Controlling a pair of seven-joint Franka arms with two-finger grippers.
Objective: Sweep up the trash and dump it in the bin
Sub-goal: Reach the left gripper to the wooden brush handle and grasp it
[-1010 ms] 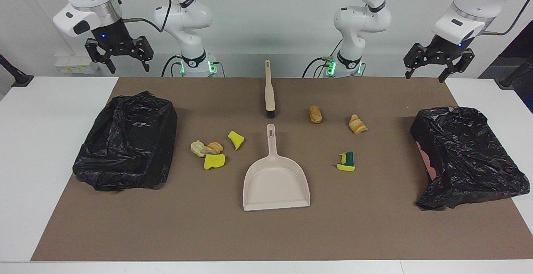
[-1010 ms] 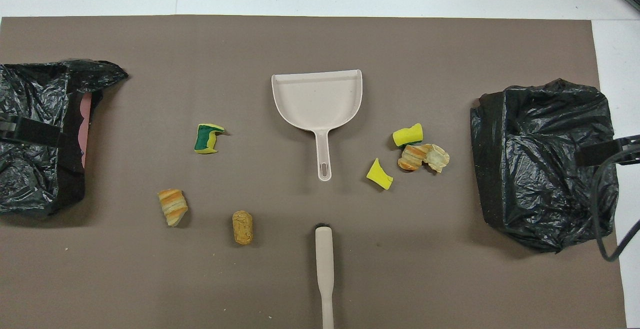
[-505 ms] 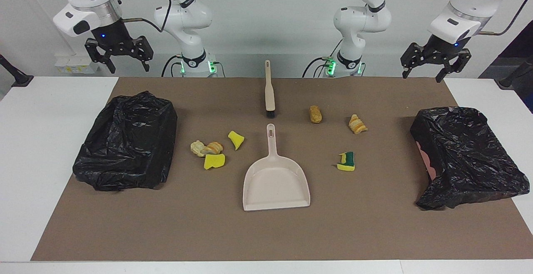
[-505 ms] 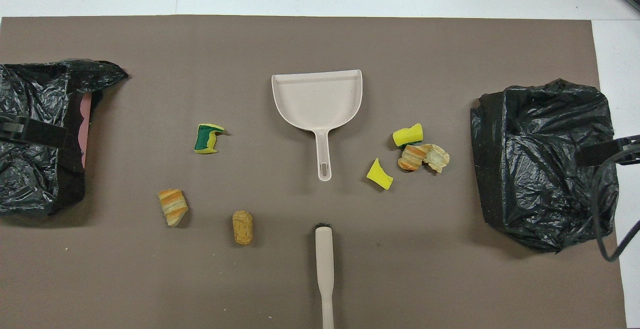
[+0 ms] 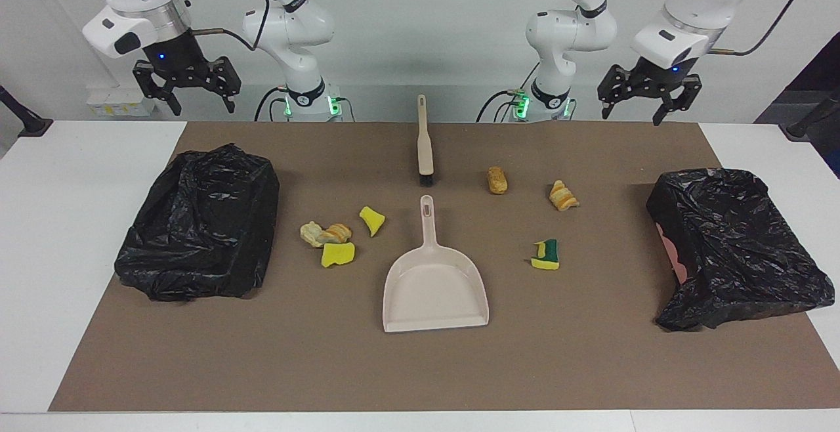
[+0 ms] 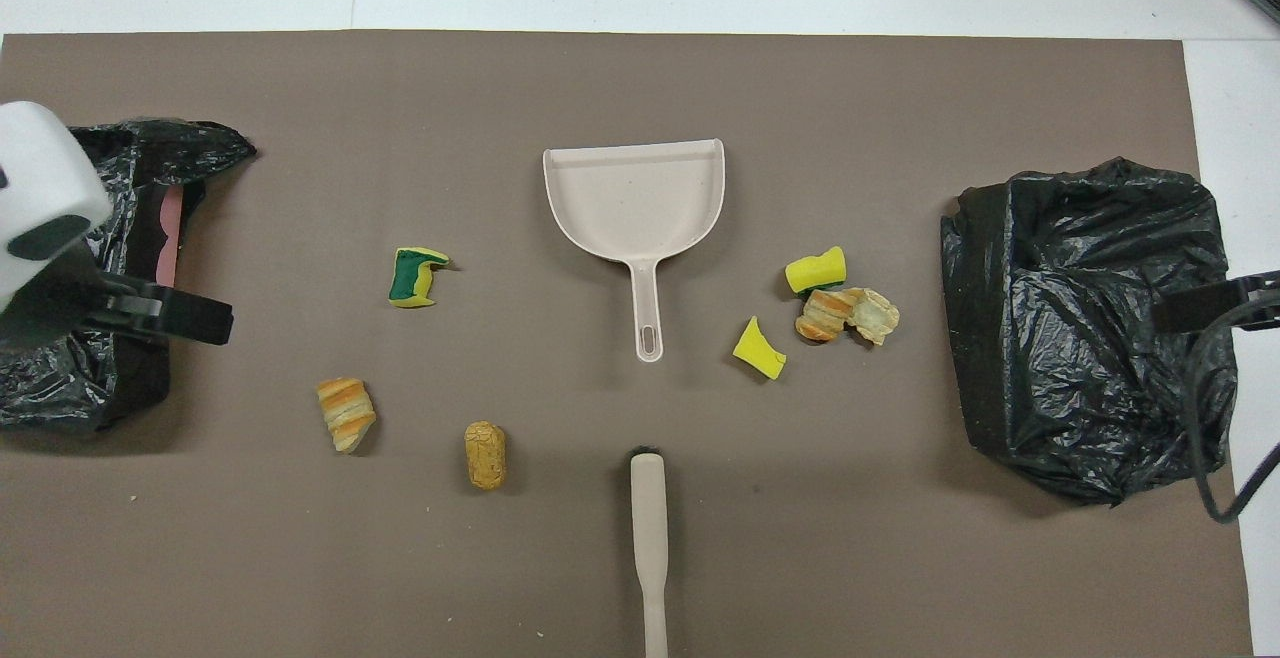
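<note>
Brush lies w/ long axis toward robots, handle nearest them, midway btwn the arms; left claw and right claw both open, empty, raised.

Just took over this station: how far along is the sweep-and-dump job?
Nothing is done yet. All seven scraps lie on the mat: four clustered toward the right arm's end, three, including the green-layered sponge bit, toward the left arm's. The dustpan is empty and the brush untouched. Both open grippers, left and right, hang in the air holding nothing. Sweeping and dumping into a bin all remain.
</note>
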